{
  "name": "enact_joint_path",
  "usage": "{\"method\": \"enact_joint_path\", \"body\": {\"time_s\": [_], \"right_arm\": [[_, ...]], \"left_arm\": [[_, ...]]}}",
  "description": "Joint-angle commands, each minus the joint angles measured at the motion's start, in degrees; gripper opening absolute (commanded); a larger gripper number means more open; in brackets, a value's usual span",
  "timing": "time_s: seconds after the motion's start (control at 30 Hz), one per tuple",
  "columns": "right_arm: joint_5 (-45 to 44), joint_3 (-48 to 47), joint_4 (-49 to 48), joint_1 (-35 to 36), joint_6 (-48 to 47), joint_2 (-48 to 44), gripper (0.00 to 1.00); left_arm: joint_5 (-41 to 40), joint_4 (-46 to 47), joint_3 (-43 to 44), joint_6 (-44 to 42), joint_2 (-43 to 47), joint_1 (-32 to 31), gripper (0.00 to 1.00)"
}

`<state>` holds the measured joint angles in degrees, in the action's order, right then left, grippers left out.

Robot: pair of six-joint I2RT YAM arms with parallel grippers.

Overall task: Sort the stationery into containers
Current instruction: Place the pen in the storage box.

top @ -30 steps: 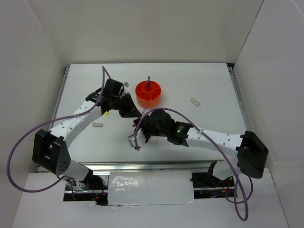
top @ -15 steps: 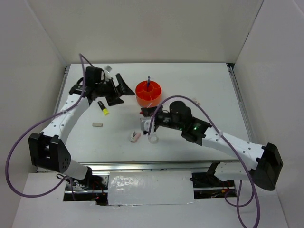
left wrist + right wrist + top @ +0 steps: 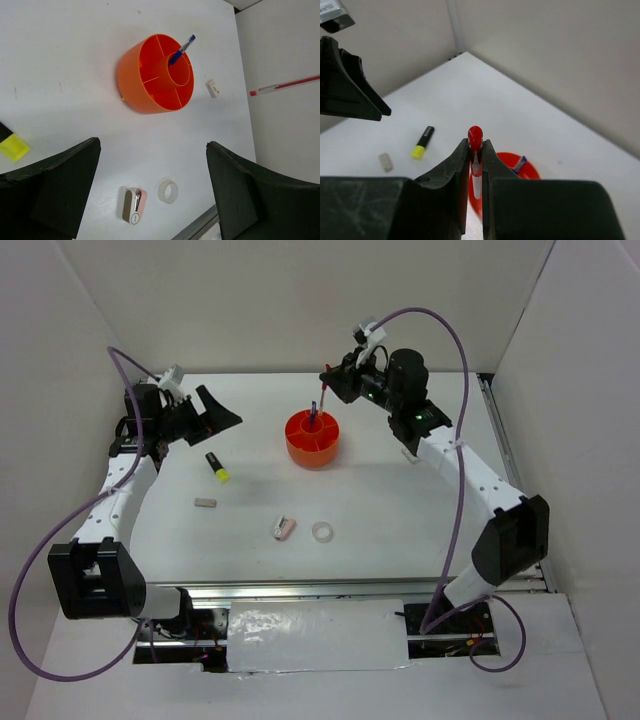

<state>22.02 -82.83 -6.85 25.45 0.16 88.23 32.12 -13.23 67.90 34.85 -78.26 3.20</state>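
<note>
White worktop (image 3: pixel 400 530), enclosed by plain pale panels (image 3: pixel 300 300) on three sides.

1. Right end effector (image 3: pixel 475 149): clamped on the red pen (image 3: pixel 475 134), gripping just below its red cap, with the shaft hanging downward. It is raised above the far side of the orange organizer (image 3: pixel 312 460). Whether the tip sits over the central cup or a side compartment cannot be told.

2. Orange organizer: round and low-walled, with dividers around a central cup. A blue pen (image 3: pixel 182 48) leans in the cup. The compartments look bare.

3. Left end effector (image 3: pixel 152 147): fingers spread wide, holding nothing. It is raised at the far left, well apart from the organizer.

4. Unsorted, lying on the worktop:
   - yellow-and-black marker (image 3: pixel 216 467)
   - eraser block (image 3: pixel 205 503), nearer than the marker
   - pink-white piece (image 3: pixel 284 528), with the tape ring (image 3: pixel 322 532) just beside it
   - second eraser block (image 3: pixel 213 88), to the right of the organizer

5. Hazards, as judged:
   - The pen is held near one end, so it may swing, and its tip could catch a divider or the rim.
   - If let go from this height, the pen may bounce out or topple over the low wall.
   - Lowered into the cup, it could strike the leaning blue pen and lever that out.
   - A sideways push on the wall would probably shift the light organizer.
</note>
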Motion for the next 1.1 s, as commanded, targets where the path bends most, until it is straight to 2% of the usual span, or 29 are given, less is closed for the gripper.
{"method": "enact_joint_path", "body": {"time_s": [0.0,0.13,0.27,0.53,0.63,0.83,0.97,1.07], "right_arm": [[2.94,-4.09,-1.15,-0.49,14.06,4.93,0.0],[2.07,-4.19,-3.07,-0.49,16.18,8.19,0.0],[0.83,-4.8,-4.58,-0.84,15.57,11.52,0.0],[0.04,-4.36,-7.12,-1.99,12.58,14.69,0.0],[-0.57,-4.18,-8.43,-2.16,11.36,16.01,0.0],[-1.19,-5.06,-9.67,-2.16,9.25,18.3,0.0],[-1.63,-4.63,-11.16,-1.9,7.57,19.26,0.02],[-1.98,-5.06,-11.69,-1.72,6.87,20.49,0.03]], "left_arm": [[6.46,8.3,-1.97,-2.86,0.65,2.42,0.99],[5.94,11.47,-4.26,-6.19,1.88,3.39,0.99],[6.29,9.46,-3.3,-9.53,1.79,3.57,0.99],[1.73,11.04,-8.65,-13.32,5.84,2.86,0.95],[-0.55,9.99,-9.1,-14.54,6.01,2.34,0.91],[-4.6,8.05,-9.1,-17.88,5.4,2.16,0.9],[-4.52,6.3,-8.92,-21.84,4.43,2.33,0.85],[-3.38,5.24,-8.75,-24.03,3.99,2.25,0.86]]}}
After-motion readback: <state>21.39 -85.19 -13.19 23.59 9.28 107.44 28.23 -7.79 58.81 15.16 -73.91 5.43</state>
